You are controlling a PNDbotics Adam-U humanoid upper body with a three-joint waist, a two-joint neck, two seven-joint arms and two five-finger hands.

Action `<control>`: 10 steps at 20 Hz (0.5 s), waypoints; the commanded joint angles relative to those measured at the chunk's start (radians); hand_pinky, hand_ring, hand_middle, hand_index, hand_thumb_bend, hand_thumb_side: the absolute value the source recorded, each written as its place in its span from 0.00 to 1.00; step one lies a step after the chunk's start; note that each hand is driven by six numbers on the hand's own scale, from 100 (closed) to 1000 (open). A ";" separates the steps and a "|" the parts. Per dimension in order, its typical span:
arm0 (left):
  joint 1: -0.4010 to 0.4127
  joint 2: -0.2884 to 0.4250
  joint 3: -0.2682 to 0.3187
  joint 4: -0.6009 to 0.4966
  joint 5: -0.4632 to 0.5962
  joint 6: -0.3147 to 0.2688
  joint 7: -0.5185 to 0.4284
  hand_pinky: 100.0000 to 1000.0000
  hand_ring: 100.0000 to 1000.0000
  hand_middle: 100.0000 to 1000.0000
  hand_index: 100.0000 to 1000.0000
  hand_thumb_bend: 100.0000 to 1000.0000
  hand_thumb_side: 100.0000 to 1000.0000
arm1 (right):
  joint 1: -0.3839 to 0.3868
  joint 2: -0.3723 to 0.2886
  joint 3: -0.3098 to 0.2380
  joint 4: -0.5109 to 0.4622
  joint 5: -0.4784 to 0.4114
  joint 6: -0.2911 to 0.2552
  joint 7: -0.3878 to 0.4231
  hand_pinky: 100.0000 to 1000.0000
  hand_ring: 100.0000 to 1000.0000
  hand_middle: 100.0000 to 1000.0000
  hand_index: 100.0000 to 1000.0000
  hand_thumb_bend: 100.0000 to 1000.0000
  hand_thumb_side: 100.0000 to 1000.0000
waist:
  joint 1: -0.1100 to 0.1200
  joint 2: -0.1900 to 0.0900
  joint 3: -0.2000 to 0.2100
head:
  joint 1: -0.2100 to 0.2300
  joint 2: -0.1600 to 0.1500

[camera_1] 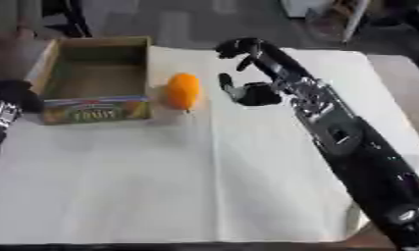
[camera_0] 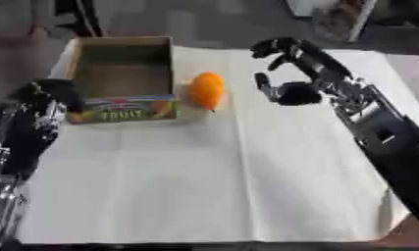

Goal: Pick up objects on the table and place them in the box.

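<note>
Left eye view, contents: white cloth [camera_0: 204, 186] covering the table, creased lengthwise down the middle. Far left on cloth: open cardboard box [camera_0: 122, 81], upright, printed fruit label on its near wall, inside looks bare (brown floor visible).

Item: orange fruit [camera_0: 206, 90], oval, lying on the cloth just beside the box's right wall, close to its near right corner; whether it touches the box cannot be told. Nothing lies between fruit and box opening except the box wall itself.

Right hand [camera_0: 285, 73]: enters from the right w/ arm running diagonally from the near right edge; sits right of the fruit, near but apart, cloth showing between them. Fingers spread wide and part-curved, upper ones arched over the far side, thumb low toward the fruit; holding nothing.

Left hand [camera_0: 49, 95]: at left edge, just beside the box's near left corner, dark and bunched; finger state cannot be told. Left arm runs down the left border.

Beyond the far edge: grey floor, dark furniture legs (indistinct).
</note>
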 commanded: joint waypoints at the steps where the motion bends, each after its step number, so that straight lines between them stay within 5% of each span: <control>1: -0.013 0.020 0.006 -0.019 0.000 -0.002 -0.002 0.63 0.57 0.50 0.65 0.06 0.40 | -0.017 -0.017 -0.006 -0.007 0.003 0.001 -0.001 0.66 0.82 0.72 0.84 0.00 0.05 | 0.003 -0.014 0.000 | -0.002 0.004; 10: -0.014 0.021 0.006 -0.019 0.001 -0.002 -0.003 0.63 0.57 0.50 0.65 0.06 0.40 | -0.023 -0.012 -0.002 0.008 0.009 0.003 0.005 0.66 0.82 0.72 0.84 0.00 0.05 | 0.004 -0.014 0.002 | -0.004 0.003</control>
